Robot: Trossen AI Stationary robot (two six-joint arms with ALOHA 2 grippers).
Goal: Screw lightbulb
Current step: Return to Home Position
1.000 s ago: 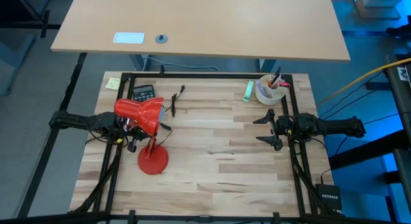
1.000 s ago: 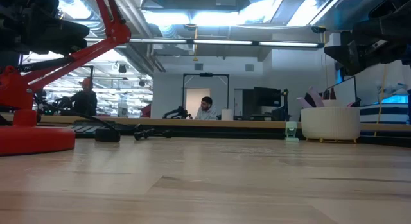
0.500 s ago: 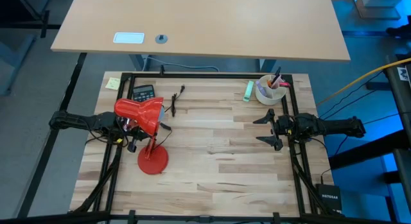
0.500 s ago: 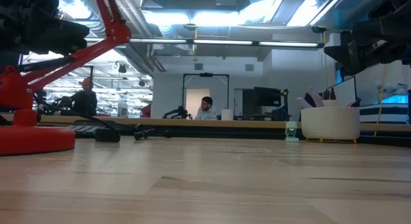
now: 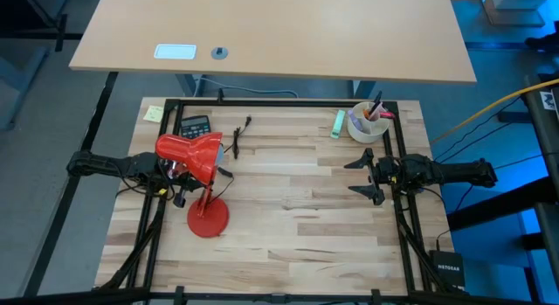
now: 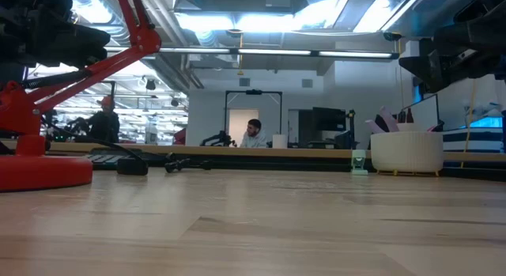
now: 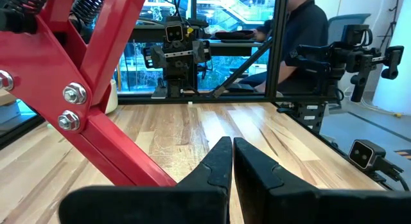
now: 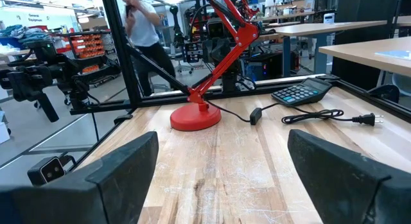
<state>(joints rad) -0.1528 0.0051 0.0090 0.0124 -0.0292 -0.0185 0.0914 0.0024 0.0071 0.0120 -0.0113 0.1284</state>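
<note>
Red lamp point(image 5: 188, 152) with conical shade and round base on pale plank surface point(image 5: 297, 209); left claw point(image 7: 231, 144) clenched beside it, right claw point(image 5: 364, 176) released, centre right.

Pale wood-plank table point(image 5: 306, 226) (matt, finely scratched), glossy red painted lamp point(image 5: 186, 153), matt black plastic calculator point(image 5: 195, 126)

Legible text: "NETGEAR" on the black box point(image 5: 447, 268), lower right of the high view, beside the desk point(image 5: 288, 226). Label point(image 5: 175, 51) on the upper-left tan desk point(image 5: 349, 34): unreadable.
</note>
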